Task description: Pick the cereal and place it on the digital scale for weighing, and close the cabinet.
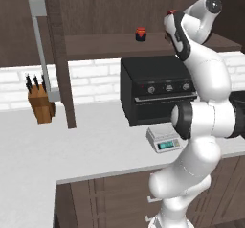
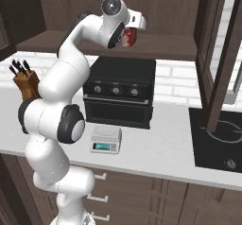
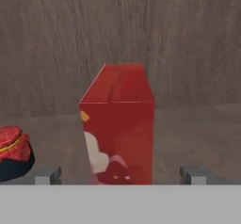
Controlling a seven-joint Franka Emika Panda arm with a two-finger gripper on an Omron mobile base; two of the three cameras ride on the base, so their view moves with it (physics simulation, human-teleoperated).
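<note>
The cereal (image 3: pixel 120 124), a red box with a pale picture on its front, stands upright on the shelf of the cabinet (image 3: pixel 188 129). My gripper (image 3: pixel 121 175) is open. Its fingertips (image 3: pixel 47 175) rise on either side of the box's lower front, with a wide gap to each side and no contact. In the right base view the cereal (image 2: pixel 131 38) peeks out behind my raised hand, above the oven. The digital scale (image 1: pixel 164 139) sits on the counter in front of the oven, also seen as the scale (image 2: pixel 106 140). The cabinet's doors (image 1: pixel 60 59) (image 2: pixel 215 58) stand open.
A small red-and-black jar (image 3: pixel 14 152) (image 1: pixel 140 34) sits on the shelf beside the cereal. A black oven (image 1: pixel 158 88) stands under the shelf. A knife block (image 1: pixel 40 105) is at the counter's left. A dark cooktop (image 2: pixel 217 139) lies at the right.
</note>
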